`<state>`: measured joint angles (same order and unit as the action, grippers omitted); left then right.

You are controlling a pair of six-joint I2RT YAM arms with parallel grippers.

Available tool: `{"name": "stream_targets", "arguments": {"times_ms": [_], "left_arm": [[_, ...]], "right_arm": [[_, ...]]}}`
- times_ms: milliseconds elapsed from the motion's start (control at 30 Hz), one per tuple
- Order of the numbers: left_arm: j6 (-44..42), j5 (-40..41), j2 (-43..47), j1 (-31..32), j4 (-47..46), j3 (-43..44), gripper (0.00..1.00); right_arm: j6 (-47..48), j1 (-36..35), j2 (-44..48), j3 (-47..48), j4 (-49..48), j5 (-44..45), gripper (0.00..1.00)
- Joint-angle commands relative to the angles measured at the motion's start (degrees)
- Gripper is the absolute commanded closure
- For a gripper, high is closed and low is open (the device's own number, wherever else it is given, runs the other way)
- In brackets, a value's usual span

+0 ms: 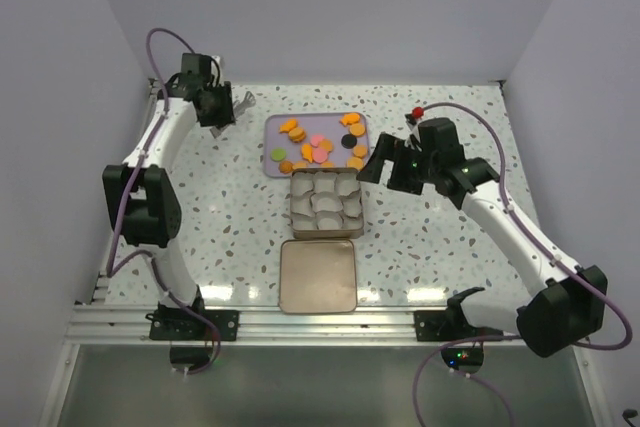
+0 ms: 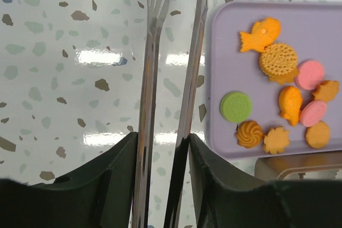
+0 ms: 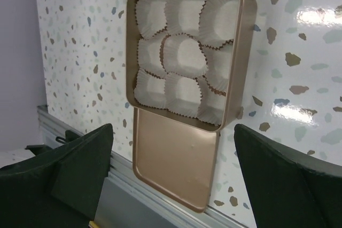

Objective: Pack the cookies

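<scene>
Cookies (image 2: 278, 60) on tray (image 2: 224, 36), just R of left end effector (image 2: 163, 148) tongs (image 2: 147, 78).

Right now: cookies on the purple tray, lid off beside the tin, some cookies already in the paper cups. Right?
No: the paper cups in the tin are all empty, as the right wrist view shows. Cookies on tray, lid off: correct.

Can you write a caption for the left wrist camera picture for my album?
The left gripper holds metal tongs beside a purple tray of cookies.
</scene>
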<state>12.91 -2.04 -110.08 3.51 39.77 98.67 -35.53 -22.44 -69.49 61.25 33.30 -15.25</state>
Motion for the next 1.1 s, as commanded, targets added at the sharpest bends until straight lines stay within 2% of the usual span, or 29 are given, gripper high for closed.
{"name": "stream_targets", "arguments": {"times_ms": [0,167,533,667,767,900,1067], "left_arm": [[1.16,-1.30,6.88,-0.08,-0.65,-4.43,0.55],[0.89,-1.91,11.81,-0.17,-1.80,-9.81,0.59],[0.19,-0.42,21.92,2.55,-0.83,-14.21,0.59],[2.03,-1.91,26.31,3.78,-2.15,-17.63,0.59],[3.35,-4.54,28.16,4.66,-3.20,-19.47,0.59],[4.84,-8.06,31.07,5.28,-4.08,-20.89,0.59],[8.97,-14.21,33.61,5.28,-6.98,-21.50,0.58]], "right_arm": [[-1.65,0.20,-3.26,4.65,-4.20,-4.18,0.01],[-3.14,0.02,-7.14,7.47,-5.87,-6.55,0.01],[-3.93,-0.15,-7.50,8.80,-5.35,-6.55,0.01],[-9.10,-0.85,-6.79,5.72,-11.91,-11.64,0.01],[-14.64,-4.10,-7.76,6.06,-18.15,-12.97,0.01],[-18.52,-11.47,-14.15,14.91,-22.74,-9.19,0.01],[-25.80,-14.30,-23.74,22.23,-31.33,-8.57,0.01]]}}
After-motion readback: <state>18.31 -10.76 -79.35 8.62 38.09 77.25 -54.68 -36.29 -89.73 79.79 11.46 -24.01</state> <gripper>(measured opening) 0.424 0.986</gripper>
